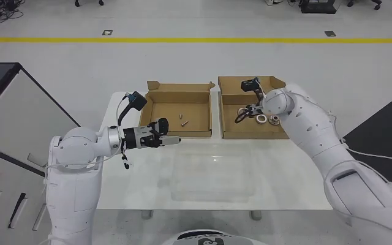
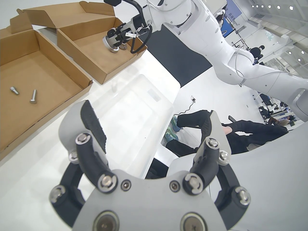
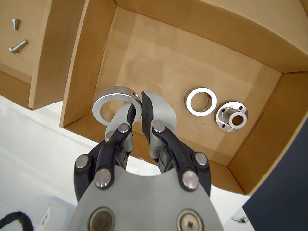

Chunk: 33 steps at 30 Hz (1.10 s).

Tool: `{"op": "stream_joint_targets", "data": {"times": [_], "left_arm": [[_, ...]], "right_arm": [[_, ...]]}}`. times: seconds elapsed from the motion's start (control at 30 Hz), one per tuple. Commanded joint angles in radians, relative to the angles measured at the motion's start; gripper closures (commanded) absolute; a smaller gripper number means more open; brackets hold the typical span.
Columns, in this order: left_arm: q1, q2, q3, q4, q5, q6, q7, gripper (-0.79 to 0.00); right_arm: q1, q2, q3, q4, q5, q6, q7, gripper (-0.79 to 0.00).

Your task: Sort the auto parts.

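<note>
Right wrist view worries me. The right gripper (image 3: 139,108) is clamped on a steel shaft collar (image 3: 98,104) by one thin stretch of its rim. One finger goes through the bore and the other sits outside, so nearly the whole ring hangs out to one side of the pads.

— What goes wrong, then?

— It could pivot in the pads or slip out if the arm jolts. It hangs inside the right cardboard box (image 3: 168,56), close to the box wall nearest the wrist (whether it touches the floor I cannot tell). Released that near the wall, I judge it could catch the edge or roll on its rim.

— Roll into what?

— A second shaft collar (image 3: 189,103) and a flanged hub (image 3: 222,117) lie flat just beside each other, beyond the fingertips and on the side away from the held ring. Knocking those does no harm to the sorting. The worse case is the ring tipping over the wall onto the table (image 1: 282,165), or into the left cardboard box (image 3: 24,1), where a hex bolt (image 3: 18,46) and a short cap screw (image 3: 15,23) lie. That would mix the kinds.

— And the other arm?

— The left gripper (image 2: 149,118) is spread wide with nothing in it, above the table. The left cardboard box is off to one side of it and a clear plastic bin (image 1: 211,177) lies ahead of its fingertips. Little risk there unless the arms cross.
</note>
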Motion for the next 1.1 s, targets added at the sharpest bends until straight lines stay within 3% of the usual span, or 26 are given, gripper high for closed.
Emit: {"op": "stream_joint_targets", "data": {"times": [0.0,0.37,0.87,0.9,0.97,1.07], "left_arm": [[0.0,0.0,0.0,0.0,0.0,0.0,0.0,-0.785],[0.0,0.0,0.0,0.0,0.0,0.0,0.0,-0.785],[0.0,0.0,0.0,0.0,0.0,0.0,0.0,-0.785],[0.0,0.0,0.0,0.0,0.0,0.0,0.0,-0.785],[0.0,0.0,0.0,0.0,0.0,0.0,0.0,-0.785],[0.0,0.0,0.0,0.0,0.0,0.0,0.0,-0.785]], "right_arm": [[0.008,-0.012,-0.019,0.026,0.0,0.009,-0.014,0.0],[0.048,-0.085,-0.12,0.18,-0.02,0.023,-0.074,0.0],[0.093,-0.162,-0.173,0.351,-0.003,-0.014,-0.107,0.0],[0.094,-0.164,-0.173,0.358,-0.002,-0.014,-0.11,-0.105],[0.1,-0.172,-0.175,0.375,0.0,-0.016,-0.116,-0.243],[0.108,-0.183,-0.173,0.399,0.007,-0.024,-0.132,-0.342]]}}
